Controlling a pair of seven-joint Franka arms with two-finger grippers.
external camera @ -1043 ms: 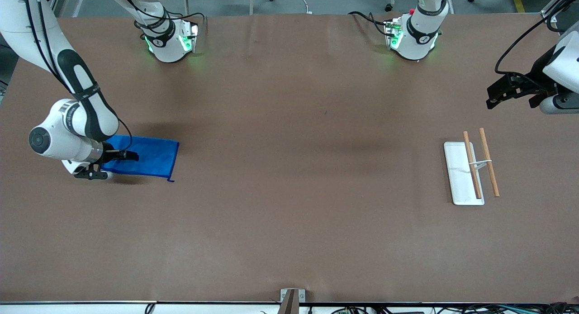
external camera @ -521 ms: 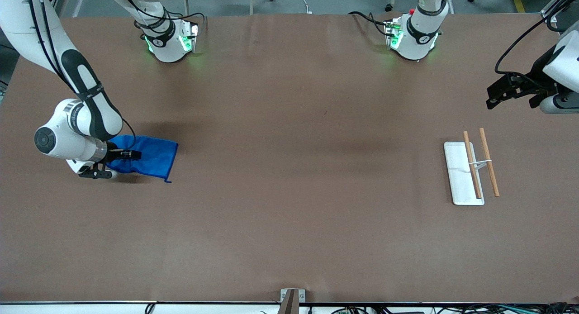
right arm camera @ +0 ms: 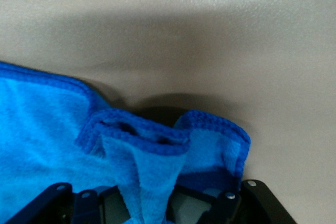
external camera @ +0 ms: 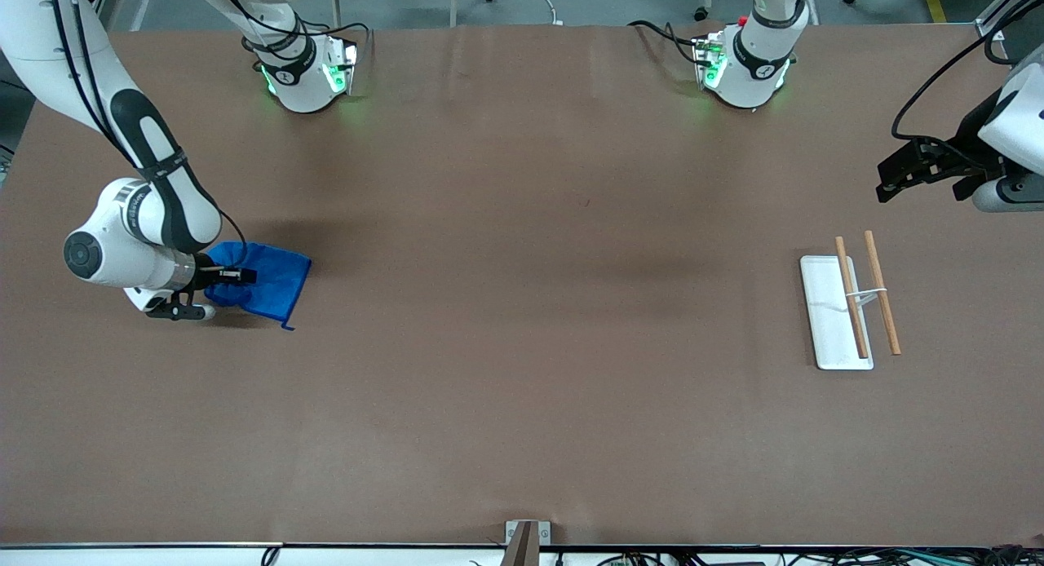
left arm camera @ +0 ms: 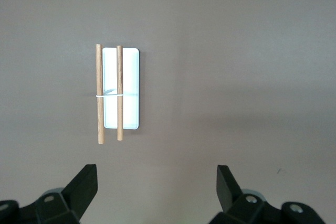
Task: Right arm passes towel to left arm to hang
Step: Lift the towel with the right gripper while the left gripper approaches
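Note:
The blue towel lies bunched on the brown table at the right arm's end. My right gripper is shut on it, low over the table. In the right wrist view a fold of the towel rises pinched between the jaws of the right gripper, and its hemmed edge curls up. My left gripper waits open and empty in the air at the left arm's end of the table. The left wrist view shows the left gripper with its fingers wide apart over bare table.
A white flat base carrying two wooden rods joined by a white band lies at the left arm's end, nearer the front camera than the left gripper; the base also shows in the left wrist view. A metal bracket sits at the table's front edge.
The right gripper has shut on the towel. The towel has bunched up and its free edge has drawn toward the right arm's end. The left arm has barely moved.

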